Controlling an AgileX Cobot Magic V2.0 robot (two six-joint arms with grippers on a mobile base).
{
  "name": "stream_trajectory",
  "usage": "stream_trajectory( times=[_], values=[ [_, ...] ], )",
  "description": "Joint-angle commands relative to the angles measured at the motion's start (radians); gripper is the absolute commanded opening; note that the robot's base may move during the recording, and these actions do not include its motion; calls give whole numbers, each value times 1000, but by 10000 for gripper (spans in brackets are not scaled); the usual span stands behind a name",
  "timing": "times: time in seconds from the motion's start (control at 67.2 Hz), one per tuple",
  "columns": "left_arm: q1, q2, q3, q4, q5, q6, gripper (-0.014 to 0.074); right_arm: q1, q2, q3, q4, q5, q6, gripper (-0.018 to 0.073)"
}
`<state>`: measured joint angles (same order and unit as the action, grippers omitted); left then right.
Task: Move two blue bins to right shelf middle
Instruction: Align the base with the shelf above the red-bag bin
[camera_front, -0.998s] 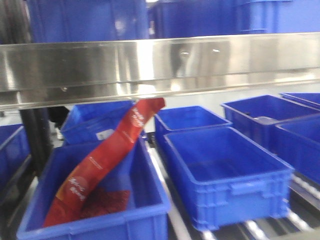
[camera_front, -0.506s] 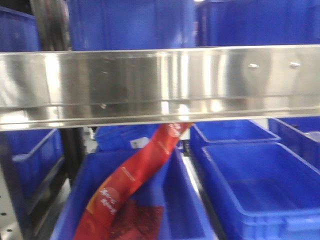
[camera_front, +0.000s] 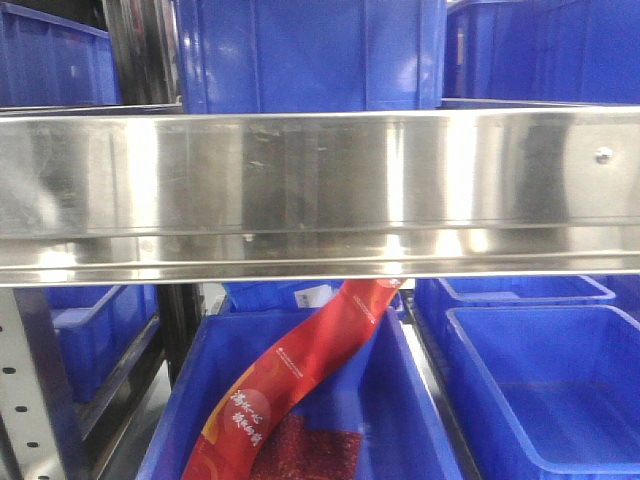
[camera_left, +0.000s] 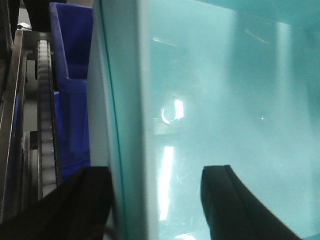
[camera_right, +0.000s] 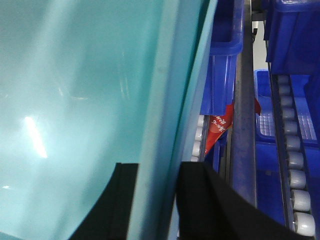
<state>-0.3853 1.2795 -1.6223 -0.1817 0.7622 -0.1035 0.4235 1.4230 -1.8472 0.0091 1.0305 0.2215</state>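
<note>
Both claws, the left gripper (camera_left: 156, 200) open and right gripper (camera_right: 156, 200) clenched, straddle opposite walls of a stiff, slick, teal-looking bin (camera_right: 75, 90), rollers (camera_right: 295, 175) at three o'clock.

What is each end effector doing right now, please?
Left end effector: open around the teal bin wall.
Right end effector: closed on the teal bin wall.

Steel shelf rail (camera_front: 320, 190) spans the view — perforated upright (camera_front: 30, 380) below left.
</note>
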Motion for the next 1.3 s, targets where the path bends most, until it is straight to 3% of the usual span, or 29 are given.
stream_trajectory(
  times=[0.0,1.281],
  values=[
    [3,-24,-17,13,-56,40,-111,-13,-16,-16,-76,-75,-13,-158],
    [3,-24,-17,8,-93,40,-111,-13,-16,-16,-76,-80,-13,-158]
  ],
)
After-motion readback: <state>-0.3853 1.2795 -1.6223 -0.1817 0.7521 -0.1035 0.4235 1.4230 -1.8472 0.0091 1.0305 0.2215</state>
